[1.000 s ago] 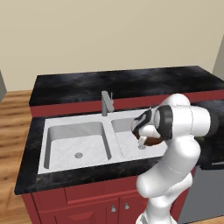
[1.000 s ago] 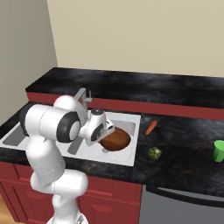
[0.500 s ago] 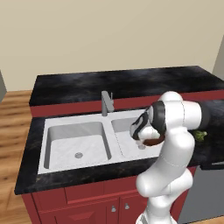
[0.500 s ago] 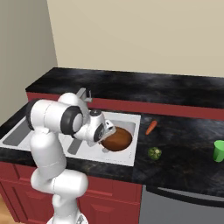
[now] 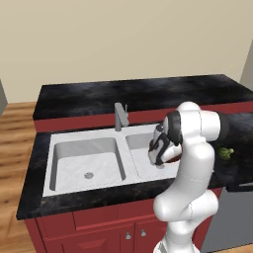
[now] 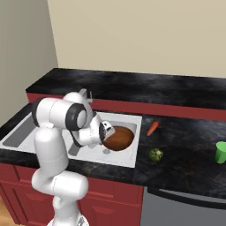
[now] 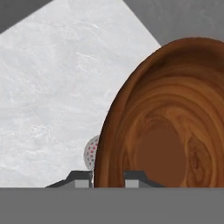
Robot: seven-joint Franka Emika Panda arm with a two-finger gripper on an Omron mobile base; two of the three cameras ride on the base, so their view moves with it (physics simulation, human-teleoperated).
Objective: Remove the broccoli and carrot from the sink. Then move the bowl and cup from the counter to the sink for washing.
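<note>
My gripper (image 7: 108,178) is shut on the rim of the reddish-brown wooden bowl (image 7: 170,131), one fingertip on each side of the rim. It holds the bowl (image 6: 119,137) tilted on edge, low over the right basin of the white sink (image 6: 118,160), just above the round drain (image 7: 91,153). In the left base view the gripper (image 5: 159,150) sits over the same basin of the sink (image 5: 89,153). The carrot (image 6: 152,128) and the broccoli (image 6: 155,154) lie on the black counter (image 6: 185,167) right of the sink. The green cup (image 6: 220,152) stands at the far right.
A grey faucet (image 5: 120,116) rises at the back between the two basins. The broccoli (image 5: 226,153) shows just behind my arm's elbow. A grey dishwasher front (image 6: 185,207) sits under the counter on the right, with red cabinets below the sink.
The arm has folded in closer over the sink, and the hand with the bowl has sunk slightly lower into the right basin. Carrot, broccoli and cup have not moved.
</note>
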